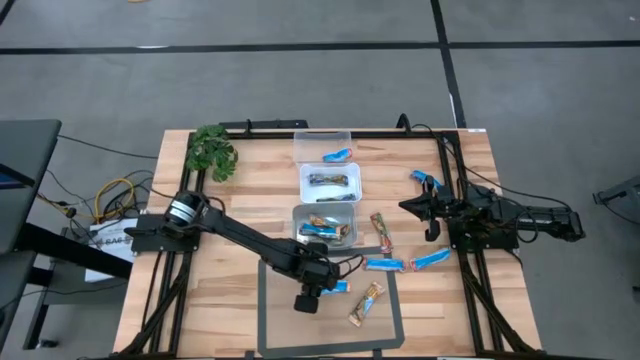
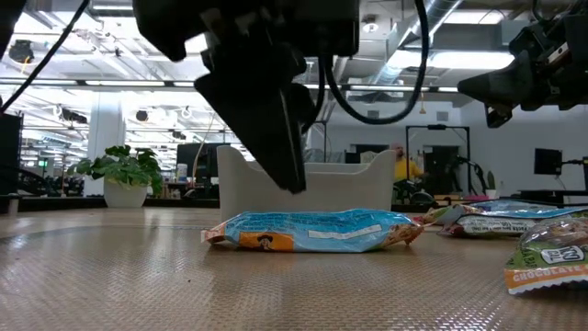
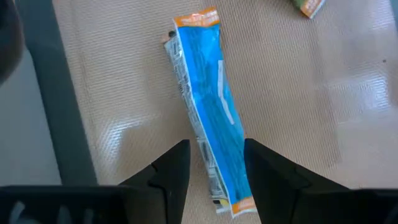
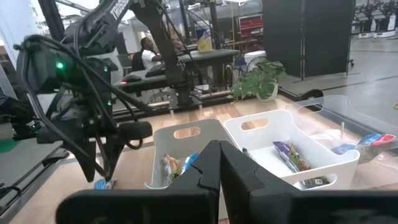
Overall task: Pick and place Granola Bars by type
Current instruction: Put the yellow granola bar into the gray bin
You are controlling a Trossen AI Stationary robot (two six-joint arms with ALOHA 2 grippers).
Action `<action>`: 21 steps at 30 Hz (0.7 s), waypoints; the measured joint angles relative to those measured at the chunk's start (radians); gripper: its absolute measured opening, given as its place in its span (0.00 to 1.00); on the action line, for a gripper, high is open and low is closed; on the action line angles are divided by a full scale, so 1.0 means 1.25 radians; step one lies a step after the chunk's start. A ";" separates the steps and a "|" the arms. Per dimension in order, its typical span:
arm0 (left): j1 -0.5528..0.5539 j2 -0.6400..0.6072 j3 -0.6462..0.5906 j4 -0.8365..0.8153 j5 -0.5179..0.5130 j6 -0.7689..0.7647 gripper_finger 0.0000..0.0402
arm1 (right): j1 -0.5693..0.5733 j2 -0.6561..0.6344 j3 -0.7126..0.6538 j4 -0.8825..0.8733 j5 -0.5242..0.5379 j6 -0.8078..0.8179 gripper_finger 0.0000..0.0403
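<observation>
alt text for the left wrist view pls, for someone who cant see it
A blue granola bar with orange ends lies flat on a tan woven mat, seen from directly above. The left gripper hovers over the bar's near end, its dark jaws open on either side of the wrapper. The corner of another wrapped bar shows at the picture's edge.

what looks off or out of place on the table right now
In the nearest bin, a blue bar lies among tan ones, though another bin holds a blue bar alone. Otherwise nothing looks spilled or damaged; loose bars simply lie unsorted.
</observation>
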 joint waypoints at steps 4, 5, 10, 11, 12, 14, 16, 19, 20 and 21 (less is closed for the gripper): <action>-0.002 0.009 0.002 0.010 0.010 -0.002 0.36 | 0.000 0.000 0.000 0.000 0.000 0.000 0.00; -0.003 0.011 0.001 0.006 0.014 -0.008 0.37 | 0.000 0.000 0.000 0.000 0.000 0.000 0.00; -0.003 0.010 0.001 0.014 0.011 -0.028 0.45 | 0.000 0.000 0.000 0.000 0.000 0.000 0.00; -0.003 0.010 0.001 0.011 0.007 -0.028 0.46 | 0.000 0.000 0.000 0.000 0.000 0.000 0.00; -0.003 0.010 0.001 0.011 0.001 -0.027 0.48 | 0.000 0.000 0.000 0.000 0.000 0.000 0.00; -0.004 0.010 0.001 0.010 -0.007 -0.027 0.52 | 0.000 0.000 0.000 0.000 0.000 0.000 0.00; -0.004 0.015 0.001 0.011 -0.008 -0.026 0.54 | 0.000 0.000 0.000 0.000 0.000 0.000 0.00; -0.008 0.031 0.000 0.019 0.001 -0.026 0.57 | 0.000 0.000 0.000 0.000 0.000 0.000 0.00; -0.008 0.040 0.002 0.026 0.010 -0.023 0.58 | 0.000 0.000 0.000 0.000 0.000 0.000 0.00; -0.009 0.048 0.006 0.034 0.015 -0.019 0.58 | 0.000 0.000 0.000 0.000 0.000 0.000 0.00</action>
